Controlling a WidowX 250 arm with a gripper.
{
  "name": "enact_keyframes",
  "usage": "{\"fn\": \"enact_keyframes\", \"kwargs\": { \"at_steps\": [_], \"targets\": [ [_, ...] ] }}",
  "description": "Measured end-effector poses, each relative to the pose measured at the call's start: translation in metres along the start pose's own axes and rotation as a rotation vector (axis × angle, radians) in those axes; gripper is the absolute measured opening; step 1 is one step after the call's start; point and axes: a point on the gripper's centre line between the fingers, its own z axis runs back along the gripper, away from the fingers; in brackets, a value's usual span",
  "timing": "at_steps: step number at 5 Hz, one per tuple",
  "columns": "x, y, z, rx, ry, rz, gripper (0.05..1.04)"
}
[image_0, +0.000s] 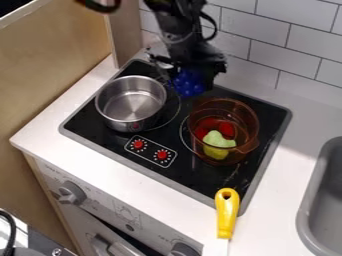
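The white surface (93, 155) carries a black cooktop (200, 177), with a grey sink (308, 207) toward 4 o'clock. At the cooktop's 12 o'clock, the black gripper (189, 79) hangs with its jaws closed around a blue, bumpy toy (190, 87) — seemingly pinched at the top, so it hangs clear between the pots. The steel pot (127, 119) sits at 10 o'clock, likely set to match its burner ring. The amber pot (247, 117) stands at 3 o'clock, its walls keeping a yellow-green toy (217, 145) and red pieces (227, 130) together. Toward 5 o'clock, a yellow handle (227, 212) lies across the cooktop's edge — perhaps for easy reach. Printed ticks ring two red knobs (162, 154) near 7 o'clock; I can make out no sure wording.
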Motion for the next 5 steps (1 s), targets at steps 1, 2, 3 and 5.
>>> {"fn": "enact_keyframes", "kwargs": {
  "at_steps": [1, 2, 3, 5],
  "targets": [
    [0.008, -0.004, -0.011, 0.028, -0.073, 0.023, 0.813],
    [0.012, -0.004, -0.018, 0.050, -0.107, 0.022, 0.813],
    [0.016, -0.003, -0.026, 0.062, -0.120, 0.013, 0.813],
    [0.018, -0.004, -0.036, 0.067, -0.084, 0.028, 0.813]
  ]
}}
